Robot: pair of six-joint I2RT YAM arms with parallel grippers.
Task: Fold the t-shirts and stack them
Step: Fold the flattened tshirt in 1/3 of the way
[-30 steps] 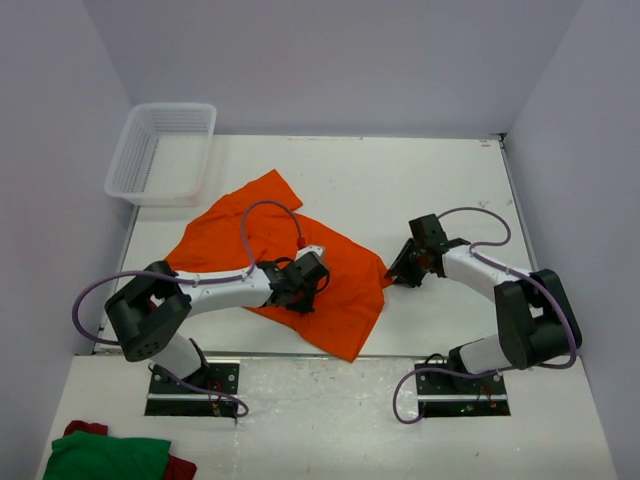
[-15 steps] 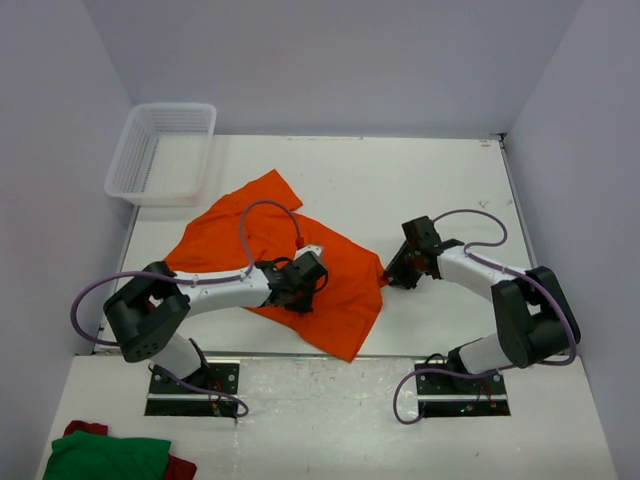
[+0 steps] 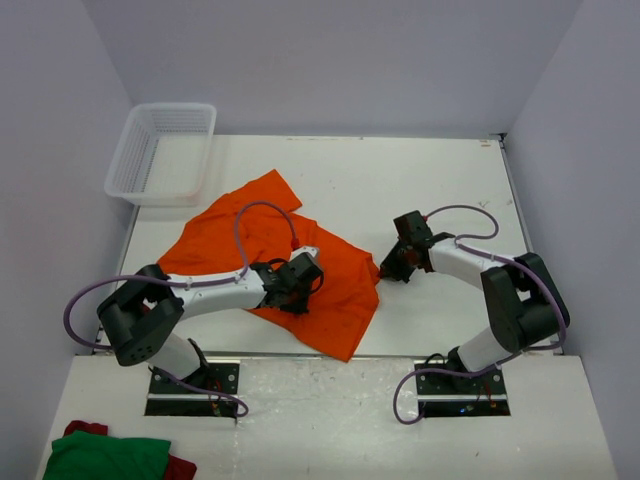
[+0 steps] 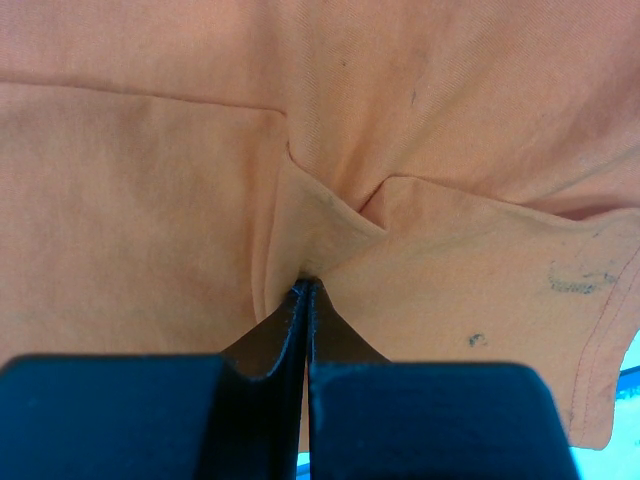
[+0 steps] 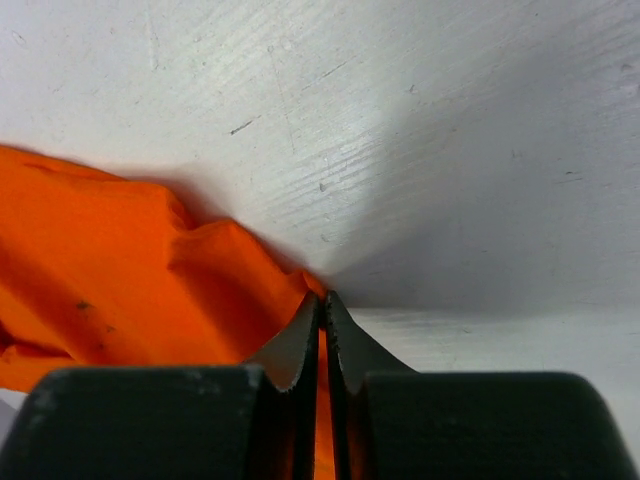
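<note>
Two small shifts over the last second, both leftward.

On the top camera, the right fingers (image 3: 391, 268) have slid inward across the worktop (image 3: 420, 180). They have only now closed on the right corner of the orange t-shirt (image 3: 215, 235), and that edge now sits slightly nearer the middle. The left fingers (image 3: 291, 290), down on the centre of the cloth, have drifted a touch left too, and the cable loop above that arm has swung along. The shirt lies rumpled over the left-centre of the worktop. One sleeve points to the back right, away from the white basket (image 3: 160, 150) in the far left corner. A green cloth (image 3: 100, 455) sits on the near shelf by the left base.

On the left wrist camera, the left fingers (image 4: 285, 335) are pressed together with a pleat of t-shirt (image 4: 150, 150) pinched at their tips. Creases fan out from the pinch, so I read some pull in the fabric.

On the right wrist camera, the right fingers (image 5: 290, 350) are clamped on the shirt's corner, with a sliver of orange showing between them. The rest of the t-shirt (image 5: 110, 260) trails off to the left over bare worktop (image 5: 450, 130).

My reading is that both holds look sound and the arms are about to drag the garment to reposition or spread it. No fold is made and nothing is stacked, so the task is at an early stage.
</note>
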